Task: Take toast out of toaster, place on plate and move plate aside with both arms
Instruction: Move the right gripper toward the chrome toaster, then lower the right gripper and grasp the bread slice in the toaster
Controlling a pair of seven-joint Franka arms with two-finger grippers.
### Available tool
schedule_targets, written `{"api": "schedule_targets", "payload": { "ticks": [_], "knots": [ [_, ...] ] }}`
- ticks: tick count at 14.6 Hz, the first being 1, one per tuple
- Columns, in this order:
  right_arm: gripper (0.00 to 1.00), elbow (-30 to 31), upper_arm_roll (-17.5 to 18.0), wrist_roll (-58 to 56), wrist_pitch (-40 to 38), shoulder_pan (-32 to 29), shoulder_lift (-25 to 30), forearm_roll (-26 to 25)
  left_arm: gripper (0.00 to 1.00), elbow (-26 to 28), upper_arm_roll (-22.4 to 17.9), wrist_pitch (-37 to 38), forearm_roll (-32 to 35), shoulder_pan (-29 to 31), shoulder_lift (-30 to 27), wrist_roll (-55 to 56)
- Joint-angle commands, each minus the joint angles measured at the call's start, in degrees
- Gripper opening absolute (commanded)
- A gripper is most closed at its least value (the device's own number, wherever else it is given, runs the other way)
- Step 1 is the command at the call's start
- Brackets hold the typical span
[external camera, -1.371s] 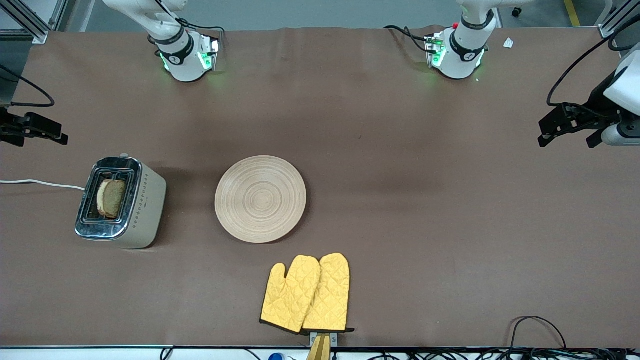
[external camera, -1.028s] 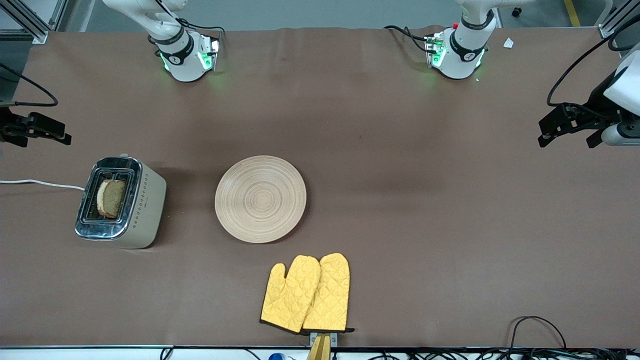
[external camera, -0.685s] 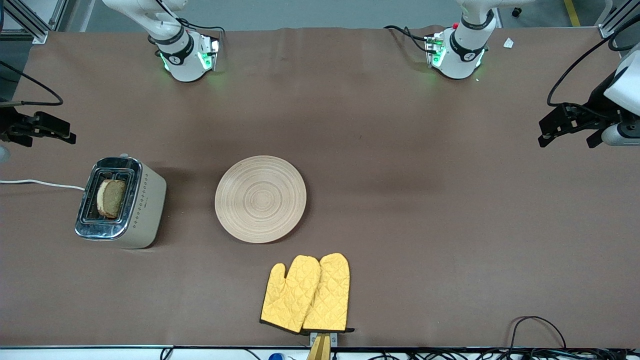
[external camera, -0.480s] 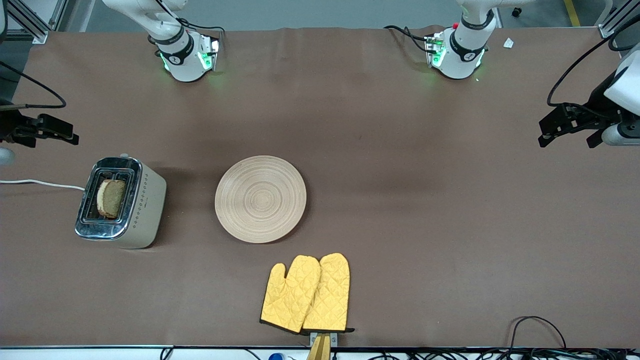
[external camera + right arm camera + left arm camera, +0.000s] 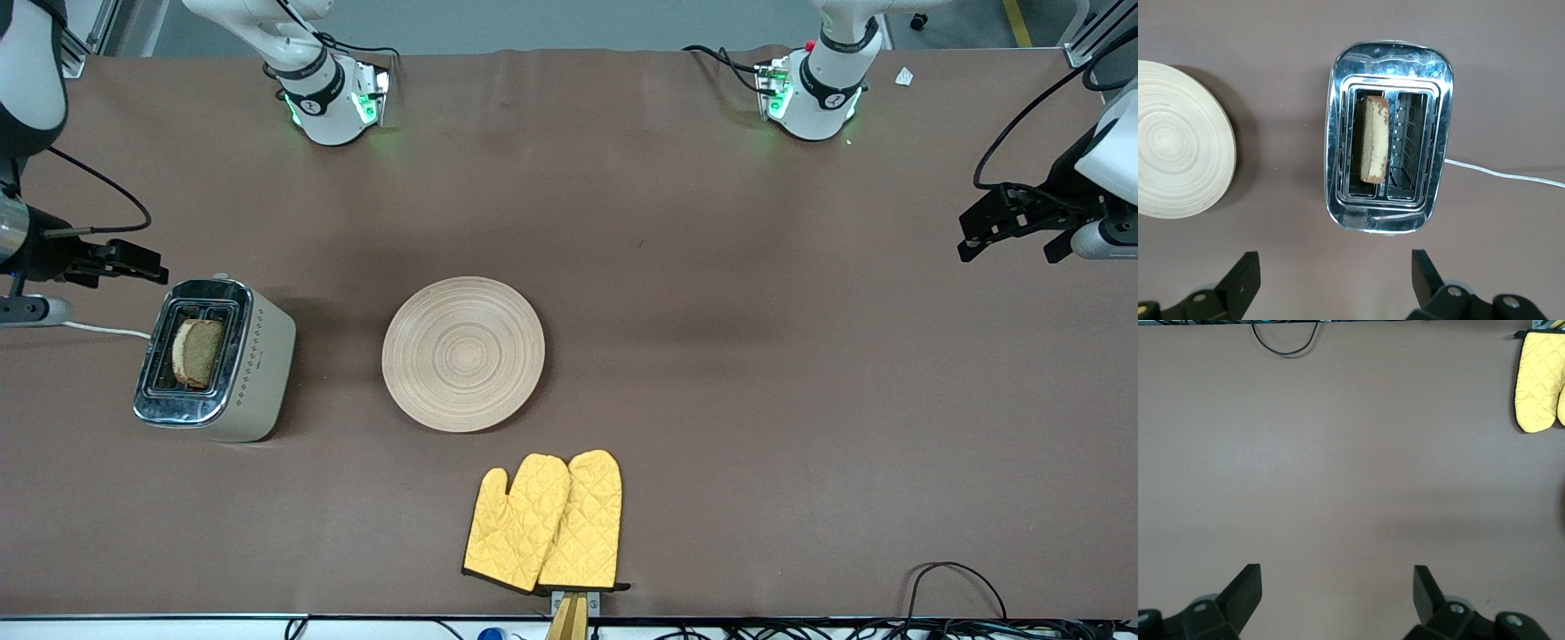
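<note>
The toast (image 5: 197,352) stands upright in one slot of a silver toaster (image 5: 258,373) toward the right arm's end of the table. The round wooden plate (image 5: 463,354) lies empty beside the toaster, toward the table's middle. My right gripper (image 5: 142,265) is open and empty, up over the table just beside the toaster. In the right wrist view, the toast (image 5: 1375,139), the toaster (image 5: 1438,80) and the plate (image 5: 1178,167) show past that gripper (image 5: 1335,263). My left gripper (image 5: 1009,247) waits open and empty over the left arm's end of the table; its wrist view shows it (image 5: 1338,577) over bare cloth.
Two yellow quilted oven mitts (image 5: 544,522) lie nearer to the front camera than the plate, and show in the left wrist view (image 5: 1538,380). The toaster's white cord (image 5: 98,329) runs off the right arm's end. A black cable (image 5: 951,578) lies at the front edge.
My right gripper has moved in from the table's end toward the toaster. The left arm, toast, plate and mitts have not moved.
</note>
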State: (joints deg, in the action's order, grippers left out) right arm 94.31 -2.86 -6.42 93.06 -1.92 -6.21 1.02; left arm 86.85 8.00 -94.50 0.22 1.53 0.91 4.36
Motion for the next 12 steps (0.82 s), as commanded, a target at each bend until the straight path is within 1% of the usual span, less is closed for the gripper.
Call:
{"api": "schedule_targets", "payload": {
  "ticks": [1, 2, 4, 7, 10, 12],
  "knots": [
    [1.00, 3.77, 0.13, -0.61, 3.43, -0.46, 1.55, -1.44, 1.00, -1.07, 0.26, 0.98, 1.10, 0.14, 0.23, 0.12],
    [1.00, 4.99, 0.13, -0.61, 5.45, -0.46, 1.46, -2.32, 1.00, -1.07, 0.18, 0.98, 1.10, 0.14, 0.23, 0.12],
    [1.00, 8.24, 0.13, -0.52, 9.49, -0.89, 1.20, -2.42, 1.00, -1.07, 0.17, 0.98, 1.10, 0.14, 0.23, 0.12],
    [1.00, 14.04, 0.22, -0.52, 18.89, -3.00, 0.50, -2.42, 1.00, -1.07, 0.17, 1.07, 1.10, 0.14, 0.14, 0.12],
    [1.00, 16.34, 0.22, -0.52, 23.73, -3.53, -1.61, -2.33, 1.00, -1.07, 0.09, 0.98, 1.19, 0.05, 0.23, 0.12],
    [1.00, 16.60, 0.22, -0.43, 25.15, -3.80, -3.54, -2.33, 1.00, -1.07, 0.09, 0.98, 1.19, 0.14, 0.23, 0.12]
  ]
}}
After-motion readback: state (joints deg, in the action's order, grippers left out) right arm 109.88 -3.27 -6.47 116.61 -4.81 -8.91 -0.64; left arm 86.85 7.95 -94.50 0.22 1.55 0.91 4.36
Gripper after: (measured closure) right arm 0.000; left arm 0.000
